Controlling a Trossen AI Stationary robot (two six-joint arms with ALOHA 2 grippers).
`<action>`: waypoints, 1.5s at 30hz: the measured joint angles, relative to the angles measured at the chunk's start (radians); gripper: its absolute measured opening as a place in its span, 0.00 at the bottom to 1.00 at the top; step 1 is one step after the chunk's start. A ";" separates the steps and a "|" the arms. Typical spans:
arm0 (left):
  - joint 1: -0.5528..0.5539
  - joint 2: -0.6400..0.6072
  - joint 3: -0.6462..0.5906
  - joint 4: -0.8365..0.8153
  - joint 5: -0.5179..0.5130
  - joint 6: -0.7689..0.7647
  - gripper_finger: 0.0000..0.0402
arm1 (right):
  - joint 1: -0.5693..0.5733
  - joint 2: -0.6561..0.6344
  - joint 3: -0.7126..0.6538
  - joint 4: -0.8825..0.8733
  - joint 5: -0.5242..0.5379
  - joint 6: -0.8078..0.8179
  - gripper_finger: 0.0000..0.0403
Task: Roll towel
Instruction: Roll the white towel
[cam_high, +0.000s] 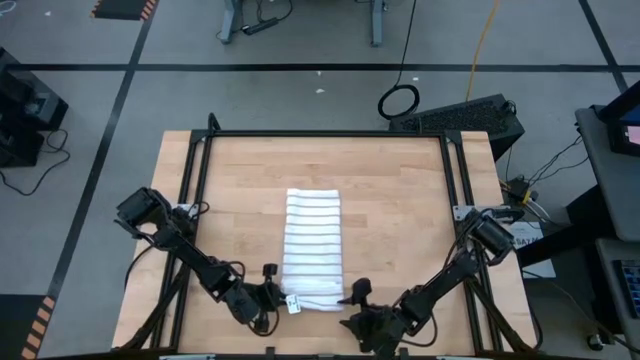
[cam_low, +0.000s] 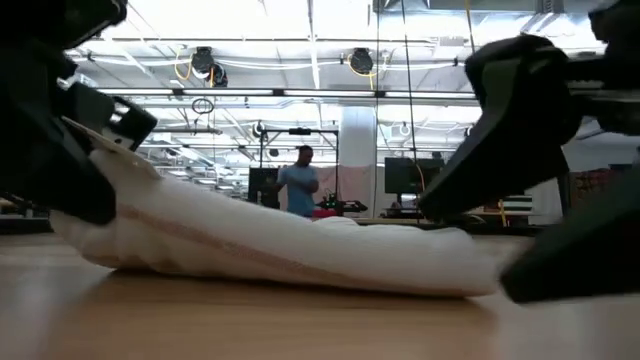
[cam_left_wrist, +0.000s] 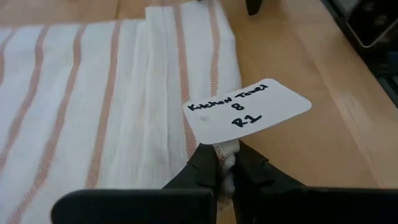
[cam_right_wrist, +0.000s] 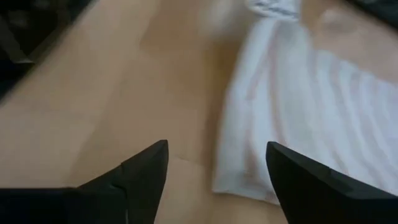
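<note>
The white towel with narrow stripes lies folded into a long strip in the middle of the wooden table, its length running from far to near. Its white tag sits at the near left corner and is handwritten. My left gripper is at that corner and shut on it. My right gripper is open beside the near right corner; its fingers stand apart in front of that corner and touch nothing. My left gripper pinches the towel's near left corner between its two fingers, right under the tag. The fingers come slanting from the table's near left. The corner is raised off the table; the rest of the towel lies on the wood.
Black frame rails run along the table's left, right and far sides. Bare wood lies on both sides of the towel. A person stands far off in the room behind the table.
</note>
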 joint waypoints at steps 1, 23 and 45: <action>0.000 0.000 -0.004 0.000 -0.001 -0.023 0.04 | 0.004 0.005 -0.001 0.011 0.039 0.007 0.64; 0.000 -0.027 -0.021 0.095 -0.037 -0.114 0.04 | -0.035 0.006 0.000 0.011 0.089 -0.085 0.57; -0.003 -0.026 -0.021 0.074 0.037 -0.151 0.07 | -0.110 0.004 0.000 0.008 -0.171 0.105 0.04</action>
